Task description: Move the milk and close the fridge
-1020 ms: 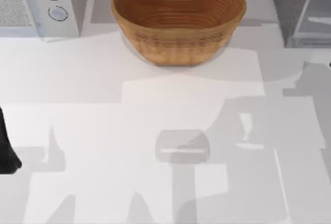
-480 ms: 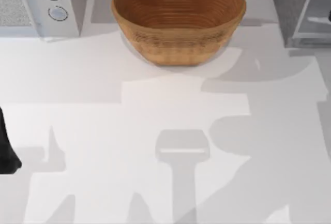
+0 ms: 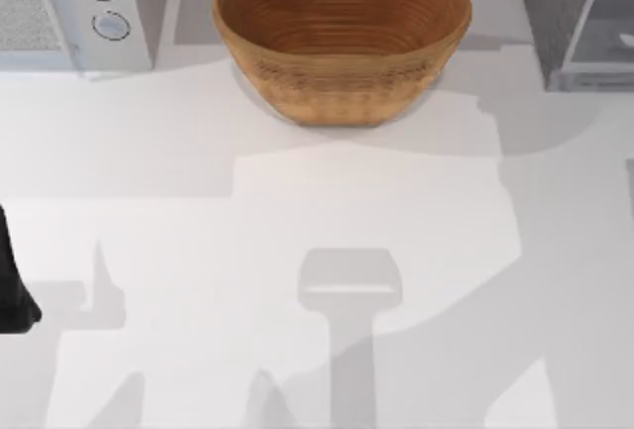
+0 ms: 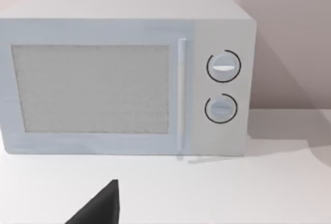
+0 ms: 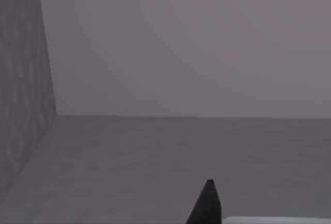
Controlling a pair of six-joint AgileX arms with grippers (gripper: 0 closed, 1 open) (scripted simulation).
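Your left arm (image 3: 12, 285) sits parked at the bench's (image 3: 297, 211) left edge; your right finger (image 5: 207, 203) points inside the fridge (image 3: 570, 18); whether either gripper's fingers are apart, you cannot tell.

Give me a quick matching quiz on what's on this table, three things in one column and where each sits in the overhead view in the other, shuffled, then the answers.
Things:
1. wicker basket
2. white microwave
3. fridge

Places in the top view:
A. far right corner
B. far left corner
C. far middle, between the other two

Pairs: 1-C, 2-B, 3-A
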